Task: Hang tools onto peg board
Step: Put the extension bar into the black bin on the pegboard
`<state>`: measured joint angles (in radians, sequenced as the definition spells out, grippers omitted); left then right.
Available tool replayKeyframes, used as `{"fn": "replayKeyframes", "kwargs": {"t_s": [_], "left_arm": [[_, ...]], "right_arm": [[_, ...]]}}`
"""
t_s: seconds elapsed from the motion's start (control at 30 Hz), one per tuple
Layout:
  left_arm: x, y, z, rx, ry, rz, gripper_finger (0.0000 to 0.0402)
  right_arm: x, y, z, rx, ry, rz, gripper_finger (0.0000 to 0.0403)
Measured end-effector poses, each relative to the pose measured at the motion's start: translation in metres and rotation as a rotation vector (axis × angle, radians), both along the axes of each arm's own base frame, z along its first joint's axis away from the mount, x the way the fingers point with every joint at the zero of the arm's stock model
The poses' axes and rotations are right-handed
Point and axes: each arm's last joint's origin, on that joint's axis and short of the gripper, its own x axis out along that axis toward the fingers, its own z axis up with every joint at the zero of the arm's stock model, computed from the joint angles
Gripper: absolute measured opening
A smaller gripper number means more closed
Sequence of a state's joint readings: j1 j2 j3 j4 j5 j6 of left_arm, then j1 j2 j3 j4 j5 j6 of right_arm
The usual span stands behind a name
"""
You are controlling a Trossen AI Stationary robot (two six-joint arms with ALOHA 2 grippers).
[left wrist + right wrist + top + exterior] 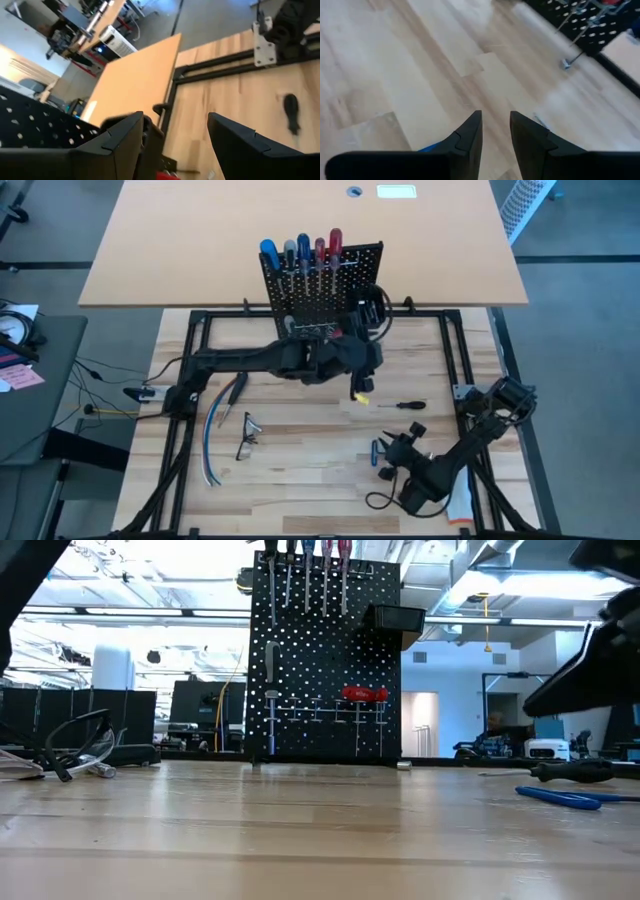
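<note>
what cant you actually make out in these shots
- High view: the left gripper and arm cover the peg board foot; whatever hangs there is hidden.
- Left wrist view: a red thing is cut off by the edge.
- Right wrist view: something blue hides behind the right gripper fingers.

Two matte black jointed robot arms with black cables; each claw (175, 145) (496, 135) has two flat, angular black fingers.
</note>
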<state>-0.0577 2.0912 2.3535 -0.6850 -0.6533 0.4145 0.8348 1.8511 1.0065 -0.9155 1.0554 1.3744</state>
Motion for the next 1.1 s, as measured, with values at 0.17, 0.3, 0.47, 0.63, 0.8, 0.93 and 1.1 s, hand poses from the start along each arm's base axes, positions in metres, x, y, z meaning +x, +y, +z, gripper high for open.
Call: {"fn": "replayKeyframes", "kwargs": {"t_s": [0.17,0.3,0.47,0.63,0.8,0.93,1.1], "left_arm": [[-0.012,-0.006,0.001,-0.058,0.042,0.015,0.0219],[-0.018,-0.005,-0.002,-0.102,0.071,0.044,0.0219],[-0.022,-0.008,-0.009,-0.141,0.12,0.068,0.0219],[-0.024,-0.02,-0.021,-0.163,0.162,0.064,0.0219],[-0.03,-0.031,-0.034,-0.193,0.181,0.068,0.0219],[-0.037,-0.04,-0.054,-0.199,0.182,0.077,0.0219],[-0.067,-0.044,-0.073,-0.248,0.06,0.079,0.0219]], "right_arm": [[-0.013,0.004,0.006,-0.024,-0.073,-0.016,0.0107],[-0.027,0.006,0.012,-0.033,-0.117,-0.013,0.011],[-0.054,0.01,0.032,0.016,-0.217,0.012,0.0137],[-0.08,0.011,0.037,0.096,-0.32,0.072,0.019],[-0.092,0.007,0.028,0.14,-0.363,0.073,0.0234],[-0.094,0.005,0.025,0.15,-0.372,0.066,0.0244],[-0.092,0.005,0.024,0.149,-0.371,0.062,0.0243]]}}
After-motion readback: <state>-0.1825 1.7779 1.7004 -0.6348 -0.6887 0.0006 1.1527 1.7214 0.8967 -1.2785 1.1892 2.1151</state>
